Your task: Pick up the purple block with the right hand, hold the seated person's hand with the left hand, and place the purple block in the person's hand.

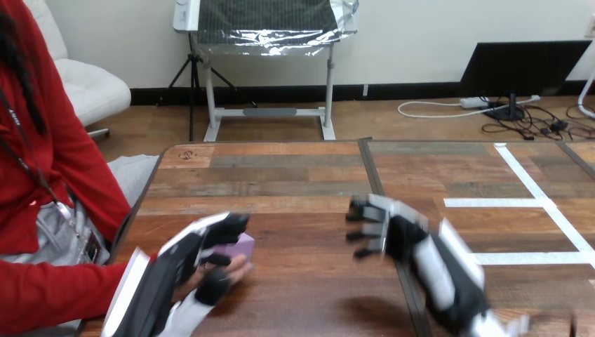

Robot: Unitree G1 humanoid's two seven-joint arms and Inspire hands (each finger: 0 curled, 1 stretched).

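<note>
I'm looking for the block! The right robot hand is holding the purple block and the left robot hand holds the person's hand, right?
No. The head view shows the purple block in the person's hand; the right robot hand is empty. The left robot hand does not hold the person's hand.

Bare table point(302, 184) lies between the left hand point(184, 258) (open beside the person's hand point(240, 271)) and the right hand point(394, 229).
</note>
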